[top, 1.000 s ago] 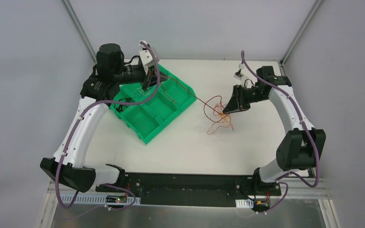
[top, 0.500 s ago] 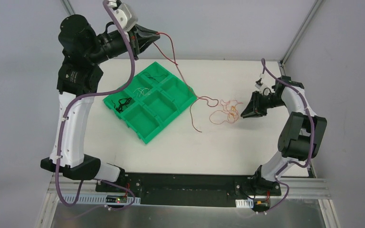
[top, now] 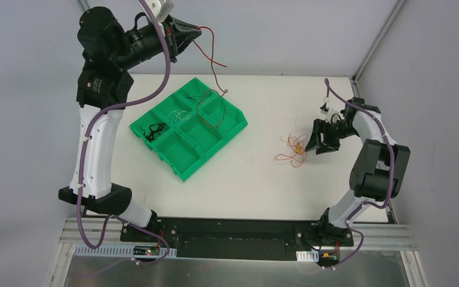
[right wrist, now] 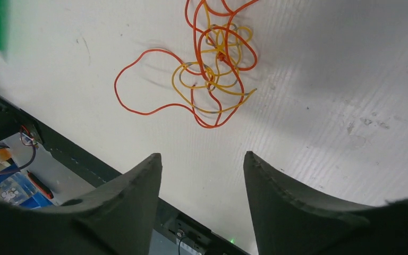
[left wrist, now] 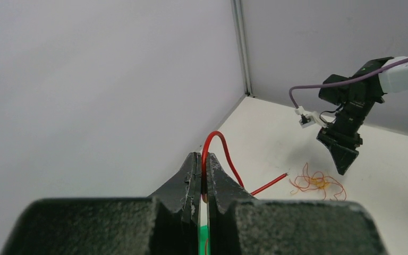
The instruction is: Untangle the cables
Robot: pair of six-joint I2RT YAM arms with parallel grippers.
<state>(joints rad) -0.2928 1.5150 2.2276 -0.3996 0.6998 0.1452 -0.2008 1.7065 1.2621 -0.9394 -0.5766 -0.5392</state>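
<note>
The bench [top: 263, 185] carries a green tray [top: 214, 152] of 6 compartments at 10 o'clock. The left fingers [top: 198, 30], raised high at 11 o'clock, are clamped on 1 red wire [left wrist: 269, 183]. Its long axis runs from 11 o'clock down toward 5, with the lower end curling over the tray's far compartments, well apart from the tangle [top: 293, 149]. The step looks like sorting a freed wire, so the next move is to lower it and let go over 1 compartment. The orange and yellow tangle lies loose at 3 o'clock, sprawled with no clear axis. The right fingers [top: 320, 142] are spread apart just beside it, holding nothing.
</note>
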